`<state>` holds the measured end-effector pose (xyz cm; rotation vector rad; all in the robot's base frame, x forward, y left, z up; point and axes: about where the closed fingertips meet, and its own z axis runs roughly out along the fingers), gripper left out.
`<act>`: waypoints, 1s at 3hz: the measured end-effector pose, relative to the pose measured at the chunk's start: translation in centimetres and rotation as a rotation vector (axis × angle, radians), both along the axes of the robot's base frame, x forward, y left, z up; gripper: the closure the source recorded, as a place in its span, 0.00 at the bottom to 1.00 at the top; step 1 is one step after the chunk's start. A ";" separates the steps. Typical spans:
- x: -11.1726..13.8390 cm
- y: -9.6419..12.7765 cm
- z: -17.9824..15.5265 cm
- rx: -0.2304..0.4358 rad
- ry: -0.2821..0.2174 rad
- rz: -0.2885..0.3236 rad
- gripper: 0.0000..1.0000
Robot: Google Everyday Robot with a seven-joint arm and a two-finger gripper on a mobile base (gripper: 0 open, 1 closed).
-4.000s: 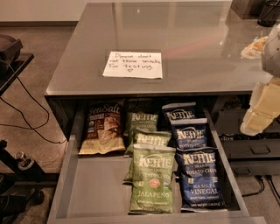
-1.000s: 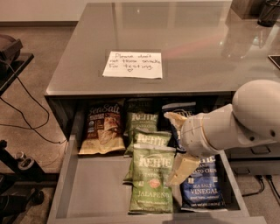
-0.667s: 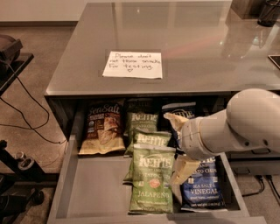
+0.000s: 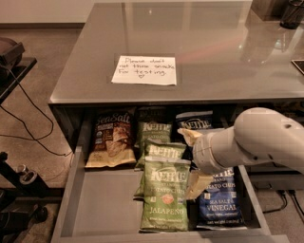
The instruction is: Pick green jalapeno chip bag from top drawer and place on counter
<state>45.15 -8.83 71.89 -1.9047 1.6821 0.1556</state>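
Observation:
The top drawer point(image 4: 102, 204) is pulled open below the counter point(image 4: 204, 42). The green jalapeno chip bag point(image 4: 164, 197) lies flat at the drawer's front middle, with two more green Kettle bags point(image 4: 160, 151) overlapping behind it. My gripper point(image 4: 193, 161) reaches in from the right, low over the drawer just right of the green bags. Its fingers point(image 4: 197, 184) are spread open, one toward the back and one toward the front, and hold nothing. The white arm point(image 4: 259, 140) hides part of the blue bags.
Dark blue vinegar bags point(image 4: 221, 201) lie at the drawer's right and a tan Sea Salt bag point(image 4: 110, 140) at its back left. A handwritten note point(image 4: 145, 70) lies on the counter. A black stand with cables point(image 4: 14, 61) is at the left. A dark object point(image 4: 292, 14) sits at the counter's far right.
Four seconds ago the arm was outside at the right; it has since swung into the drawer. Over the last second the gripper has hardly shifted beside the green bags. The bags have not moved.

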 end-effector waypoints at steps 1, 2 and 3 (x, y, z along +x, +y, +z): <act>0.5 -0.8 -2.8 0.037 0.095 -0.073 0.00; 0.6 -1.5 -4.9 0.081 0.191 -0.160 0.00; 0.1 -1.6 -6.9 0.113 0.277 -0.209 0.15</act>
